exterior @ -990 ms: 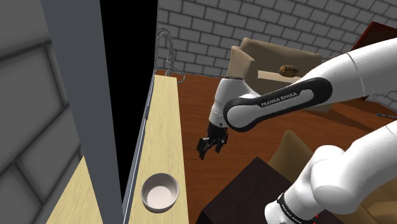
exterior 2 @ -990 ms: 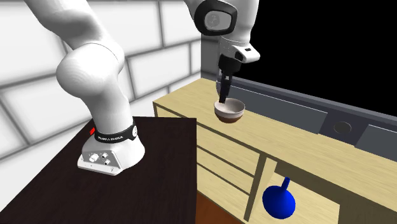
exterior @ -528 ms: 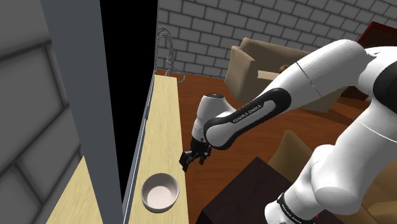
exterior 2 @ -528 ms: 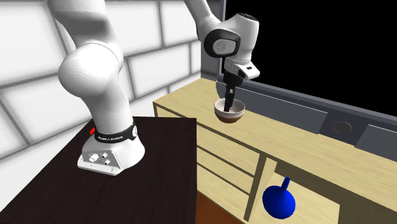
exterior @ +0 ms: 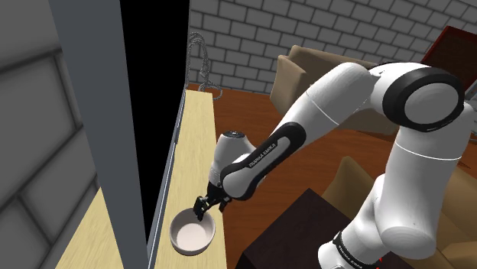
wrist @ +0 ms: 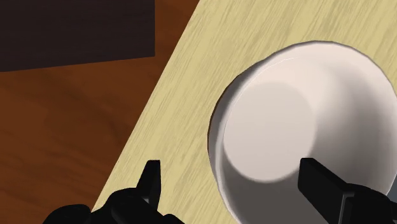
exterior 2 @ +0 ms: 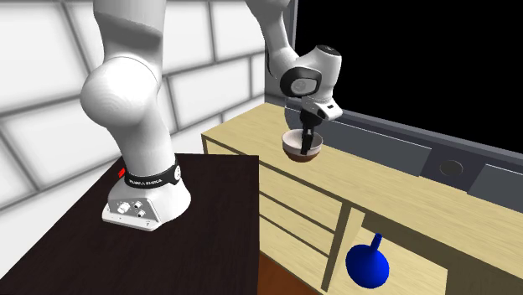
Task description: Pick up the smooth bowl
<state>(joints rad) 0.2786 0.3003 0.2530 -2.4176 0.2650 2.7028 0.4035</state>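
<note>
we saw the hand (exterior: pixel 205 206) spread wide and gripping nothing, low over the white bowl (exterior: pixel 191 231). one finger (wrist: pixel 151 181) hung over the bench (exterior: pixel 195 145) just outside the rim, the other over the hollow. the bowl sat upright on the pale wooden bench, near the edge facing the dark stand (exterior 2: pixel 84 251).

The shoulder view sits high beside the stand (exterior: pixel 294 228) and looks down along the table (exterior: pixel 196 145) toward a brick wall (exterior: pixel 252 38). The second exterior view stands lower, off the table's front edge. It faces the drawers (exterior 2: pixel 293 199), with the stand at that view's left. The wrist view hangs close over the table's front edge, looking down past the jaws. All three views share the bowl (exterior: pixel 191 231) and the tabletop around it.
</note>
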